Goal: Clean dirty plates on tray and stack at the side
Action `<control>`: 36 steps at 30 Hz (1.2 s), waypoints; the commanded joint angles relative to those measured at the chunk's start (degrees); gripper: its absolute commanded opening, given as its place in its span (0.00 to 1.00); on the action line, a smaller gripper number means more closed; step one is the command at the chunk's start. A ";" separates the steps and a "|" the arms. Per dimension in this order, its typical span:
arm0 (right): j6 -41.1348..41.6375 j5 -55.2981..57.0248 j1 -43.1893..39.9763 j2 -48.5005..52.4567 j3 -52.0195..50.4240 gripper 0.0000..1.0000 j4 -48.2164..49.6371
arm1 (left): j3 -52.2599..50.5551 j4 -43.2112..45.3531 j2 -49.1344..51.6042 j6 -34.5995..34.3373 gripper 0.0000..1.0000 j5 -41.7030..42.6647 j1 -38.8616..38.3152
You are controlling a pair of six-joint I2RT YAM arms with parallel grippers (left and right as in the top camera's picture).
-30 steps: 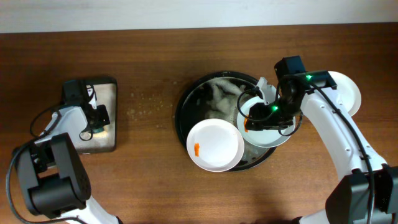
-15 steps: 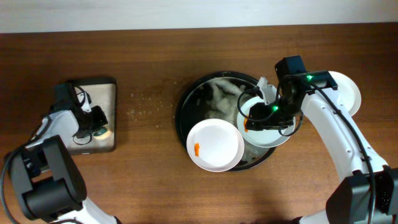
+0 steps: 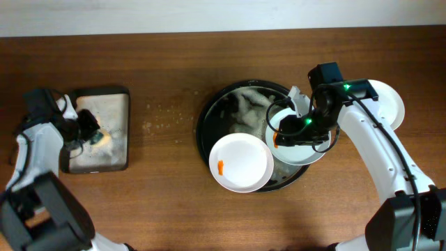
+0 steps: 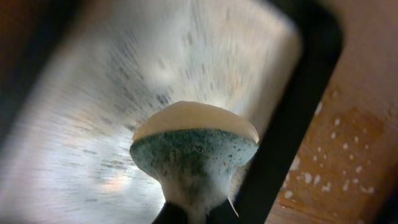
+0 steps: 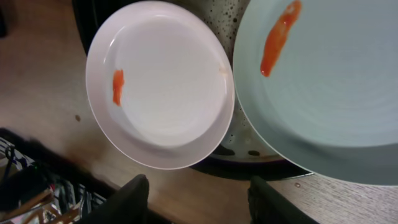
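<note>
The round black tray (image 3: 209, 118) holds two white plates. One plate (image 3: 240, 162) with a small orange smear lies at its front; it also shows in the right wrist view (image 5: 161, 84). A second plate (image 3: 301, 152), with a longer orange smear, lies at the tray's right (image 5: 323, 81). My right gripper (image 3: 296, 129) hovers over this plate, open and empty (image 5: 202, 199). A third plate (image 3: 391, 104) lies on the table at the far right, partly hidden by the arm. My left gripper (image 3: 89, 132) is shut on a soapy green-and-cream sponge (image 4: 193, 146) above the small tray.
The small rectangular grey-lined dark tray (image 3: 115, 104) stands at the left, wet inside (image 4: 93, 124). White specks dot the wood (image 3: 164, 115) between the two trays. Foam lies in the back of the black tray (image 3: 244, 104).
My left arm has swung outward to the left, carrying the sponge from the small tray's middle toward its left side. The right arm and the plates have not moved.
</note>
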 commanded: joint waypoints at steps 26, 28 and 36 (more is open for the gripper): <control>19.71 19.41 -18.14 15.28 -6.40 0.18 15.08 | 2.89 12.79 -12.63 12.46 0.00 5.88 -40.17; 19.69 19.08 -18.14 14.51 -5.40 0.19 14.27 | 2.89 14.47 -10.82 12.46 0.00 8.52 -40.26; 17.79 7.56 -18.03 11.80 -4.26 0.04 14.71 | 2.89 17.55 -8.46 12.50 0.00 8.04 -42.42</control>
